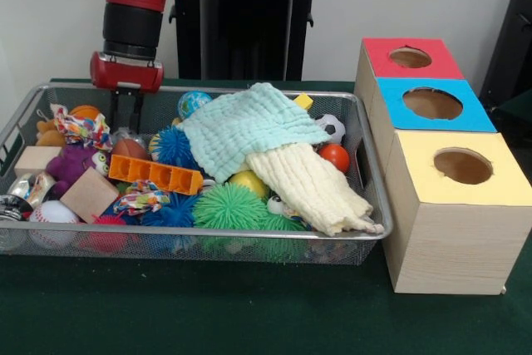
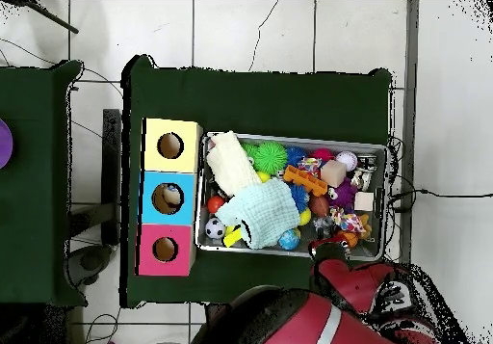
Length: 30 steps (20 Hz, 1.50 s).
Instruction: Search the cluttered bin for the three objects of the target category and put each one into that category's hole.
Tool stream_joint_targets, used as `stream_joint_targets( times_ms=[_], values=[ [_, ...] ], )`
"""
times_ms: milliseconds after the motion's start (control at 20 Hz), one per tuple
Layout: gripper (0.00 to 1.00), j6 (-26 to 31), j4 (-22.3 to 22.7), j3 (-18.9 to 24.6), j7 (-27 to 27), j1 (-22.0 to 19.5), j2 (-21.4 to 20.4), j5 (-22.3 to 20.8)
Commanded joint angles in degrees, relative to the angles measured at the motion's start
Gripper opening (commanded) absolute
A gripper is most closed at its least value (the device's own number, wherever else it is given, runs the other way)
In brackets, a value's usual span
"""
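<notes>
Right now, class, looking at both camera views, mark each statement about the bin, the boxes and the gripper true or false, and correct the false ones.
1. The blue-topped box stands between the red-topped box and the yellow-topped box. True.
2. The mint cloth lies on the table outside the bin. False: it lies inside the bin, over the toys.
3. The gripper is above the blue box's hole. False: it reaches down into the bin's far end, away from the boxes.
4. An orange block lies in the bin. True.
</notes>
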Motion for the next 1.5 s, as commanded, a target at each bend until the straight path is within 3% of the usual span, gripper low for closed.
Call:
stream_joint_targets(
  times_ms=[50, 900, 1500],
  values=[
    [0.00, 3.61, 1.96, 5.38, 6.75, 1.29, -0.04, 0.99],
    [0.00, 7.46, 4.12, 7.83, 7.15, 0.94, -3.25, 0.58],
    [0.00, 10.33, 5.48, 10.06, 6.60, -1.05, -5.68, -1.96]
  ],
)
